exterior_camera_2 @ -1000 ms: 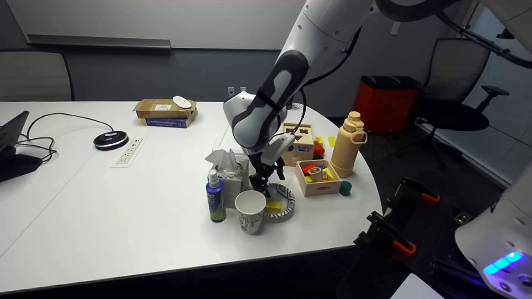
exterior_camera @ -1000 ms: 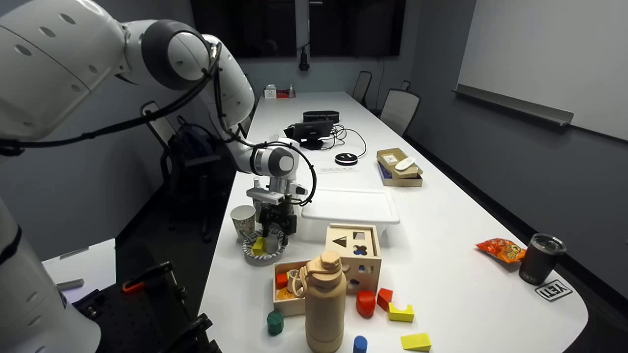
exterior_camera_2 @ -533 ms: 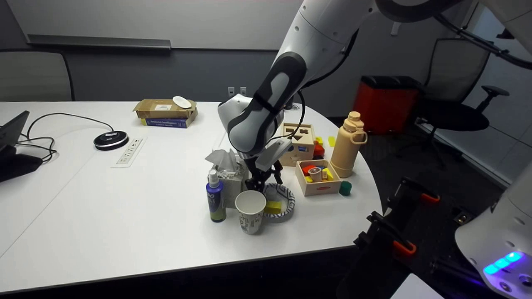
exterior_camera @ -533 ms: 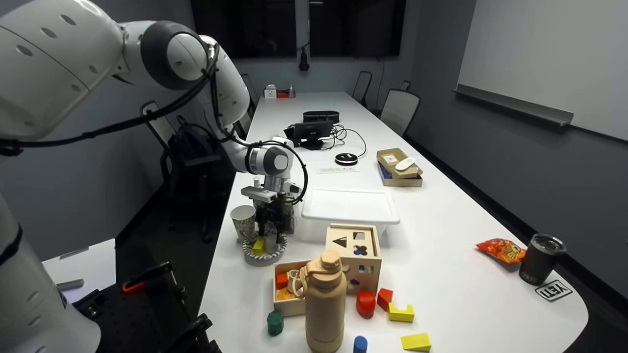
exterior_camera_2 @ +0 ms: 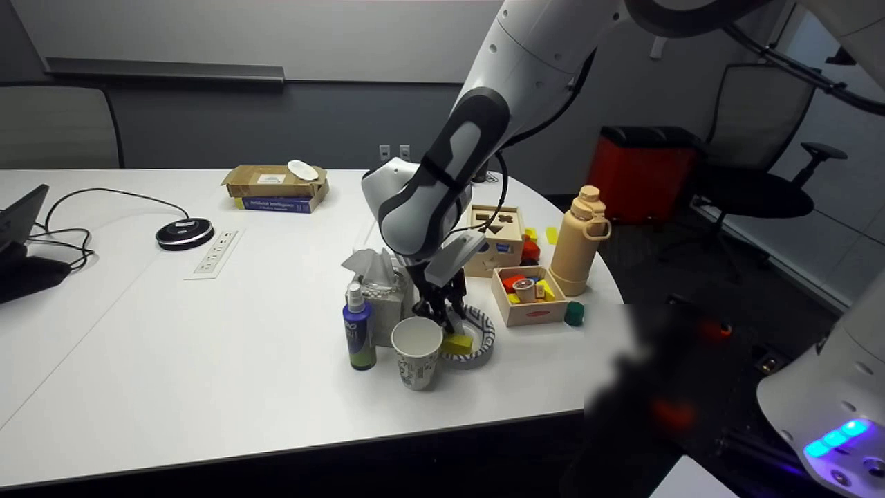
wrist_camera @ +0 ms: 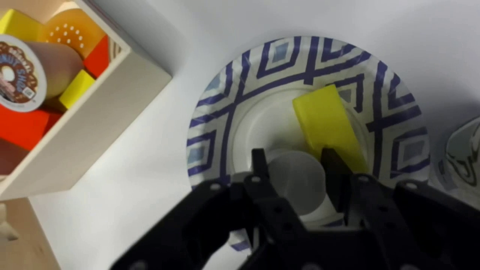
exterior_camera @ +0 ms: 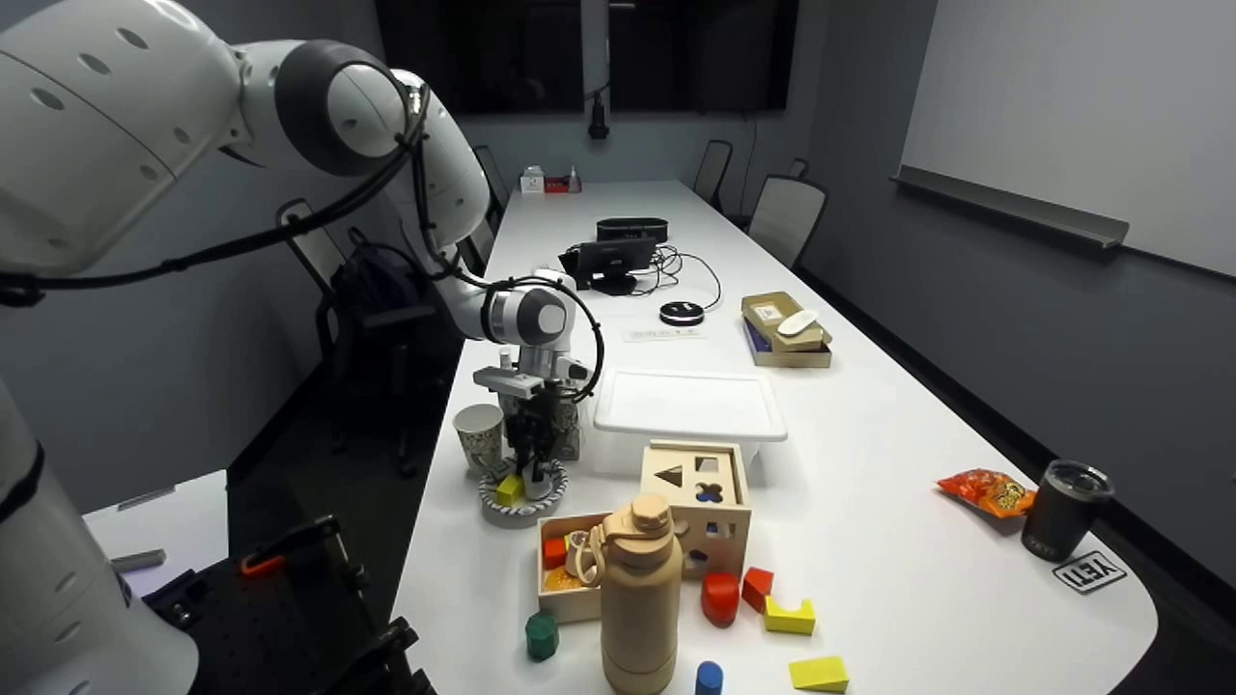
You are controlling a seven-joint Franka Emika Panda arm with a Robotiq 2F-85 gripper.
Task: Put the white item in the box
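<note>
In an exterior view the bottle (exterior_camera: 640, 598) stands at the near end of the table (exterior_camera: 898, 541), with a blue peg (exterior_camera: 709, 679) and a wedge (exterior_camera: 819, 674) to one side and a green block (exterior_camera: 542, 636) to the other. Partly hidden behind it is the wooden tray (exterior_camera: 570, 605), holding coloured blocks (wrist_camera: 20, 125) and a pod (wrist_camera: 22, 75), and beside that the sorter (exterior_camera: 695, 512), with two red pieces (exterior_camera: 719, 598) and an arch (exterior_camera: 789, 618) in front. Past the tray comes the bowl (wrist_camera: 225, 108), its rim patterned in blue; a yellow block (wrist_camera: 326, 123) lies in it, and so does the white cylinder (wrist_camera: 300, 183). The gripper (wrist_camera: 295, 161) reaches down over the bowl, its fingers (wrist_camera: 258, 163) on opposite sides of the cylinder, closing on it. One finger also overlaps the yellow block in the wrist view; whether they touch I cannot tell. A cup (exterior_camera_2: 417, 360) stands just beside the bowl. Near the gripper is the box (exterior_camera_2: 388, 315), pale grey and upright, a tissue (exterior_camera_2: 377, 266) sticking up from its top, with a spray bottle (exterior_camera_2: 359, 335) just beside it. Across from these is a lidded bin (exterior_camera: 690, 405). Farther off lie a puck (exterior_camera: 682, 314) and a carton (exterior_camera_2: 245, 183) stacked on a book (exterior_camera_2: 276, 204), a white oval (exterior_camera_2: 303, 170) on top, and beyond them a monitor (exterior_camera: 615, 256).
</note>
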